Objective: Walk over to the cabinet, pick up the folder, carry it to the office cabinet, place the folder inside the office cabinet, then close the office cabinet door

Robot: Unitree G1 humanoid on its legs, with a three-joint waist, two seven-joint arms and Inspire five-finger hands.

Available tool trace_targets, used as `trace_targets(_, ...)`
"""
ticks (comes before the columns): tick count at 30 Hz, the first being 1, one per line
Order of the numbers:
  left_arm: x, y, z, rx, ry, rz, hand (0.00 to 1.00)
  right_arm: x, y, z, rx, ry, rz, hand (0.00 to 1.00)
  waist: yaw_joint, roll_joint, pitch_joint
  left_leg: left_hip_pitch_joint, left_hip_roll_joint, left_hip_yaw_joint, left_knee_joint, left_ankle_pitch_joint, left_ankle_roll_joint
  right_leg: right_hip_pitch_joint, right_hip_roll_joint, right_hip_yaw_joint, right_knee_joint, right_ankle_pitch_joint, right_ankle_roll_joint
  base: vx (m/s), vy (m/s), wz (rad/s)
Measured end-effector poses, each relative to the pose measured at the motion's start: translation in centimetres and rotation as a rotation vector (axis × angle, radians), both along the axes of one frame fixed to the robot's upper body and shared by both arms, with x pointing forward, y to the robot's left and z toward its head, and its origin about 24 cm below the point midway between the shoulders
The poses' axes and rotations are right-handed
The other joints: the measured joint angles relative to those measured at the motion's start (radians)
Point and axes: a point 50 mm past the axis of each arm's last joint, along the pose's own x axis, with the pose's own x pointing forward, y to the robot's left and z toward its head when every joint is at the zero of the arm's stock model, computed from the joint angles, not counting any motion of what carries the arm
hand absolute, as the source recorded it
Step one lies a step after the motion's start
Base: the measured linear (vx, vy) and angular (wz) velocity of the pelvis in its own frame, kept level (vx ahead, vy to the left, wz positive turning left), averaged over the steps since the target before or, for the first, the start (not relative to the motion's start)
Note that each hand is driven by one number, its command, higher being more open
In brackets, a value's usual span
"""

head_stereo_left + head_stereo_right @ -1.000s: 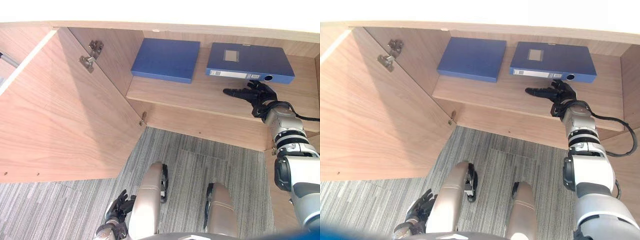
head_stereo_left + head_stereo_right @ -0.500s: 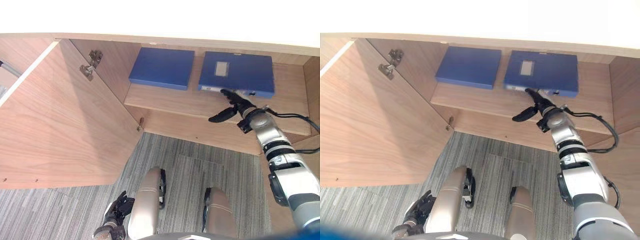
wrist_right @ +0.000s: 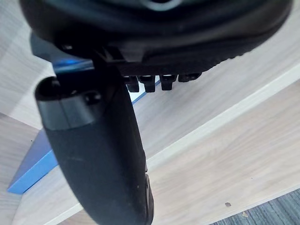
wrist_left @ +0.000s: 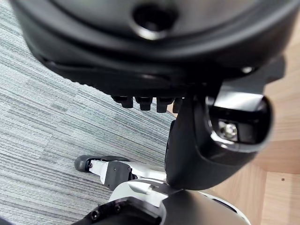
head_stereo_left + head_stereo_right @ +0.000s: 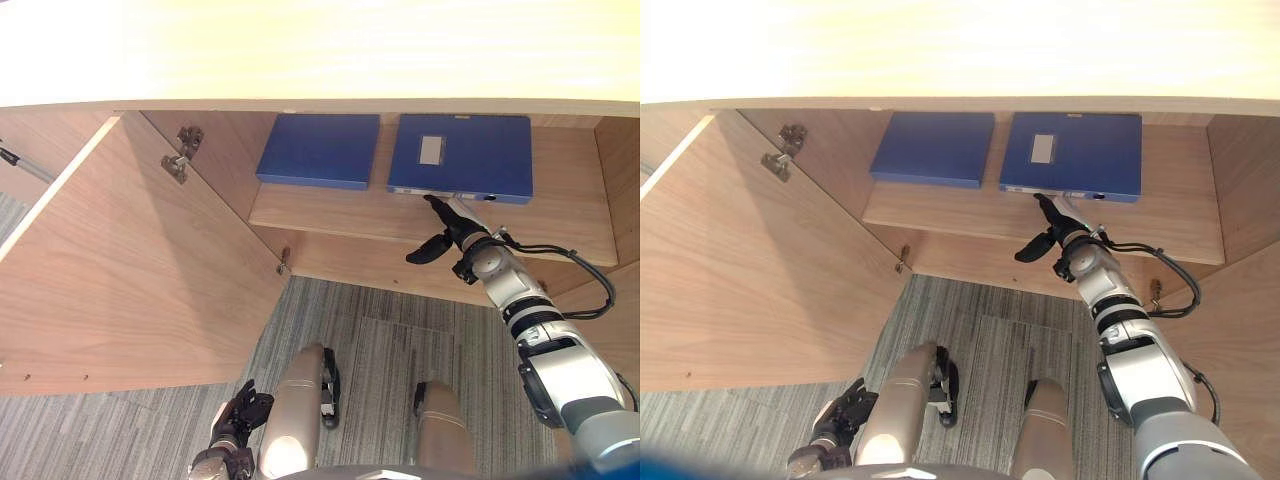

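Two blue folders lie flat on the shelf (image 5: 340,212) inside the open cabinet. The labelled box folder (image 5: 460,157) is on the right, with a plainer folder (image 5: 318,150) to its left. My right hand (image 5: 447,226) hovers at the shelf's front edge, just before the box folder's spine. It is open, with straight fingers and the thumb spread, and holds nothing. In the right wrist view a blue folder corner (image 3: 32,169) shows past the thumb (image 3: 96,154). My left hand (image 5: 233,428) hangs low over the carpet, relaxed and empty.
The cabinet's wooden door (image 5: 120,270) stands wide open on the left, with its hinges (image 5: 181,158) on the side wall. The cabinet's top panel (image 5: 320,60) juts out overhead. Grey striped carpet (image 5: 370,320) lies below the shelf.
My right hand has drawn back from the shelf to its front edge and turned, with the thumb now spread downward. The folder stays lying on the shelf. The camera has shifted.
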Motion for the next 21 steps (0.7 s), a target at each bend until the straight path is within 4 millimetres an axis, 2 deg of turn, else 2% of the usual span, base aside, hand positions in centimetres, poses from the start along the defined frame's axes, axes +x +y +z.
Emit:
trace_targets(3, 0.3, -0.1, -0.1, 0.012, 0.003, -0.005, 1.00, -0.4, 0.4, -1.1, 0.002, 0.030, 0.000, 1.00, -0.005, 0.001, 0.000, 0.051, 0.001, 0.002, -0.107, 0.049, 0.001, 0.053, 0.004, -0.026, -0.116, 0.060, -0.009, 0.02, 0.022, -0.03)
trace_targets(4, 0.3, -0.2, -0.1, 0.019, -0.001, -0.012, 1.00, -0.9, 1.0, -2.4, -0.036, 0.064, 0.016, 1.00, -0.009, 0.000, 0.001, 0.099, 0.003, 0.004, -0.195, 0.087, -0.004, 0.103, 0.007, -0.050, -0.213, 0.108, -0.015, 0.06, 0.033, -0.04)
trace_targets(5, 0.4, -0.2, 0.0, 0.025, -0.004, -0.016, 1.00, -1.1, 1.2, -2.9, -0.047, 0.078, 0.024, 1.00, -0.009, -0.001, 0.001, 0.121, 0.004, 0.007, -0.231, 0.102, -0.004, 0.124, 0.008, -0.060, -0.252, 0.128, -0.018, 0.08, 0.033, -0.11)
trace_targets(8, 0.6, -0.1, 0.1, 0.049, -0.014, -0.007, 1.00, -2.7, 3.7, -5.4, 0.002, 0.123, 0.071, 1.00, -0.025, -0.007, 0.001, 0.243, 0.027, 0.031, -0.399, 0.168, -0.014, 0.245, 0.035, -0.095, -0.450, 0.223, -0.033, 0.05, -0.007, -0.22)
trace_targets(9, 0.7, -0.1, 0.1, 0.054, -0.017, -0.005, 1.00, -3.1, 4.3, -5.9, 0.021, 0.124, 0.084, 1.00, -0.027, -0.009, 0.000, 0.266, 0.032, 0.036, -0.425, 0.177, -0.017, 0.266, 0.042, -0.095, -0.484, 0.241, -0.035, 0.09, -0.050, -0.40)
trace_targets(11, 0.7, 0.0, 0.2, 0.070, -0.029, -0.010, 1.00, -4.6, 6.7, -7.1, 0.104, 0.119, 0.129, 1.00, -0.039, -0.015, -0.002, 0.351, 0.073, 0.056, -0.484, 0.190, -0.019, 0.348, 0.092, -0.082, -0.603, 0.304, -0.046, 0.08, -0.060, -0.61)
trace_targets(12, 0.7, 0.1, 0.2, 0.077, -0.032, -0.010, 1.00, -4.9, 7.4, -7.3, 0.138, 0.115, 0.132, 1.00, -0.042, -0.022, -0.007, 0.359, 0.083, 0.050, -0.485, 0.190, -0.019, 0.353, 0.107, -0.068, -0.622, 0.318, -0.052, 0.06, -0.075, -0.88)
trace_targets(14, 0.2, 0.8, 0.0, 0.092, -0.019, 0.006, 1.00, -6.2, 9.5, -8.3, 0.304, 0.115, 0.112, 1.00, -0.046, -0.064, -0.043, 0.383, 0.074, -0.094, -0.499, 0.190, -0.019, 0.368, 0.164, 0.006, -0.680, 0.365, -0.064, 0.06, -0.081, -1.05)
trace_targets(15, 0.0, 1.1, -0.2, 0.097, -0.009, 0.018, 1.00, -6.6, 9.8, -8.6, 0.342, 0.114, 0.100, 1.00, -0.053, -0.074, -0.052, 0.394, 0.069, -0.134, -0.512, 0.190, -0.019, 0.374, 0.175, 0.023, -0.701, 0.379, -0.066, 0.05, -0.036, -1.00)
trace_targets(17, -1.2, 1.6, -0.9, 0.118, 0.054, 0.042, 1.00, -9.1, 9.4, -10.1, 0.481, 0.109, 0.009, 1.00, -0.083, -0.108, -0.101, 0.454, 0.047, -0.215, -0.601, 0.189, -0.029, 0.380, 0.193, 0.100, -0.767, 0.427, -0.061, 0.03, 0.037, -1.03)
trace_targets(19, -1.4, 1.6, -1.1, 0.151, 0.077, 0.011, 1.00, -11.1, 8.0, -11.4, 0.555, 0.112, -0.101, 1.00, -0.104, -0.112, -0.121, 0.509, 0.042, -0.205, -0.666, 0.187, -0.057, 0.380, 0.200, 0.176, -0.802, 0.459, -0.039, 0.03, 0.102, -1.08)
trace_targets(20, -1.4, 1.5, -1.1, 0.156, 0.078, 0.001, 1.00, -11.8, 7.4, -12.0, 0.569, 0.118, -0.142, 1.00, -0.115, -0.111, -0.126, 0.523, 0.039, -0.190, -0.683, 0.188, -0.058, 0.381, 0.198, 0.195, -0.815, 0.471, -0.032, 0.00, 0.191, -1.14)
trace_targets(21, -1.2, 1.3, -1.1, 0.157, 0.077, -0.016, 1.00, -13.3, 6.0, -13.1, 0.589, 0.140, -0.222, 1.00, -0.136, -0.107, -0.136, 0.553, 0.031, -0.151, -0.714, 0.188, -0.059, 0.380, 0.196, 0.236, -0.832, 0.493, -0.014, -0.04, 0.210, -1.15)
